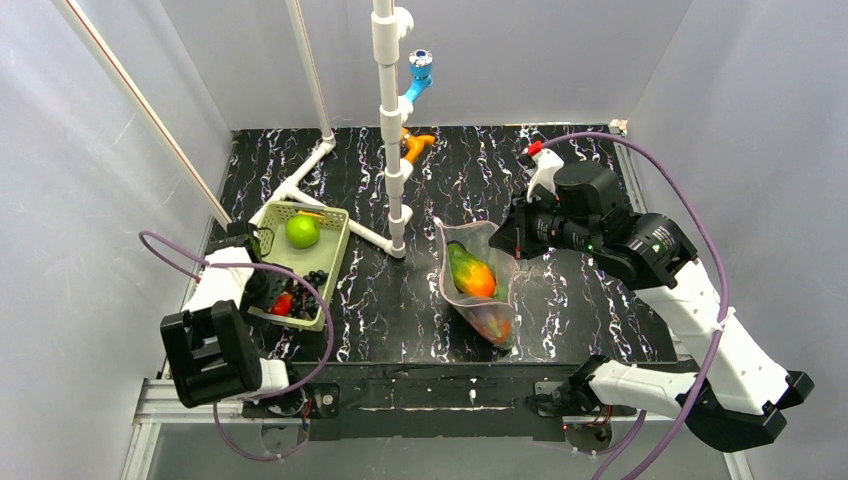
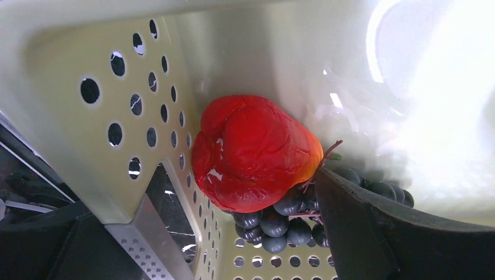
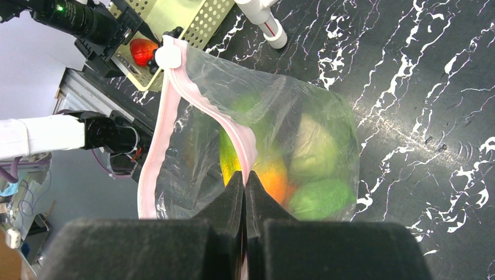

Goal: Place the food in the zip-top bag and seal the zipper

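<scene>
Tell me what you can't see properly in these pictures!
- Grapes, left wrist view: partly covered by the left gripper's finger and the red fruit.
- Basket wall, same view: upper right is lost in glare.
- Food in the bag, right wrist view: blurred by crinkly plastic; pieces can't be counted.
- Pink strip, same view: its near part vanishes inside the shut right gripper.

Left arm (image 1: pixel 222 282): white link shells, black boxy joint housings, looping purple cable (image 1: pixel 331 335).
Right arm (image 1: pixel 700 310): white links, black cylindrical motor housings, black angular elbow cover (image 1: pixel 745 415), small green indicator light (image 1: pixel 592 243), long purple cable (image 1: pixel 590 133).
Right gripper (image 3: pixel 245 175): matte black, foam-textured fingers (image 3: pixel 232 201).
</scene>
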`<action>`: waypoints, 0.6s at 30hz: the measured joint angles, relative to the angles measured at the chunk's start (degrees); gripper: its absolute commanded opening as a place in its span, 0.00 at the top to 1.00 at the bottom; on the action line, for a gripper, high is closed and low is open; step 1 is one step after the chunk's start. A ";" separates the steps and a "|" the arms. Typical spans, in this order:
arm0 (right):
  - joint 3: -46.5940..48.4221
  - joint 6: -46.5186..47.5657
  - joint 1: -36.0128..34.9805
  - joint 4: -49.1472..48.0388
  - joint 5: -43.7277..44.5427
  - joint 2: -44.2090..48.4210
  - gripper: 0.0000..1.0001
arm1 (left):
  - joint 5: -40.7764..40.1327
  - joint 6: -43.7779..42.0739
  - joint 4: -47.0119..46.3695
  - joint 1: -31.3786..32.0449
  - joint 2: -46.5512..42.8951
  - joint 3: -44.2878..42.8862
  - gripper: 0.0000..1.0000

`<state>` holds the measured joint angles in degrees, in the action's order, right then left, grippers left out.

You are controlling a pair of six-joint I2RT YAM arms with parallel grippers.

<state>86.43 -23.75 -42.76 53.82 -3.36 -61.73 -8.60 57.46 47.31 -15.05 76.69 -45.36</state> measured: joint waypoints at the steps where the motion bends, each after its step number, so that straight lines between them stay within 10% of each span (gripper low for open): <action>1: 0.00 0.00 0.00 -0.01 0.00 0.00 0.99 | 0.05 -0.02 -0.27 -0.10 0.30 0.00 0.14; 10: 0.00 -0.01 0.00 0.00 0.15 -0.01 0.99 | -2.69 -4.71 -1.07 -0.65 -2.00 0.76 0.61; 18: 0.02 -0.07 0.00 0.00 0.00 -0.83 0.99 | 2.31 -10.43 -3.52 -0.60 -13.03 0.68 0.78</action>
<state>86.46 -23.81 -42.76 53.82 -3.36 -62.57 -6.28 47.03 43.79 -15.65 63.67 -44.69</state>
